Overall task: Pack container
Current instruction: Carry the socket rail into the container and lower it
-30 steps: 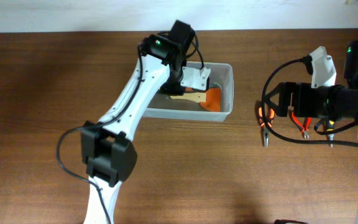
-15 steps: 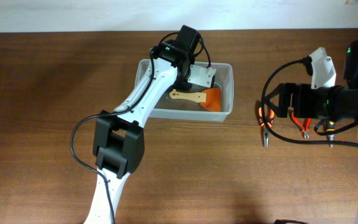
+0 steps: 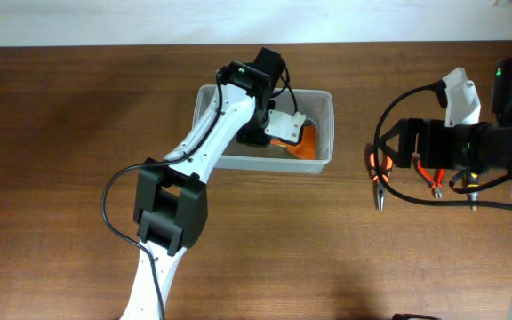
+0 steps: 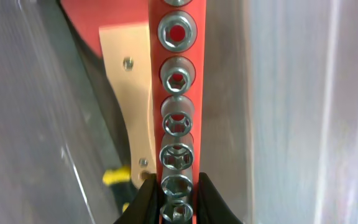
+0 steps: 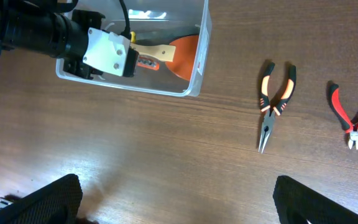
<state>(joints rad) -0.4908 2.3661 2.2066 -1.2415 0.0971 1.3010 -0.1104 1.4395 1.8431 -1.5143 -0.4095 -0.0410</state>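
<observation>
Left gripper (image 4: 176, 199): jaws clamped on red socket rail (image 4: 178, 93), inside container (image 3: 329, 124) at 12 o'clock of table (image 3: 60, 178), over wooden-handled spatula (image 5: 166, 51). Orange pliers (image 5: 272, 102), red cutters (image 5: 353, 118): container's 4 o'clock. Right gripper (image 5: 176, 186): jaws wide apart.

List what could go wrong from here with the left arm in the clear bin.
1. The left gripper pinches only the end of the red socket rail, so the rail might pivot or slip.
2. The rail hangs over the wooden-handled scraper in the container; dropped here it may land crooked on it.
3. The clear wall is close beside the gripper, so a sideways move could shove the container.
</observation>
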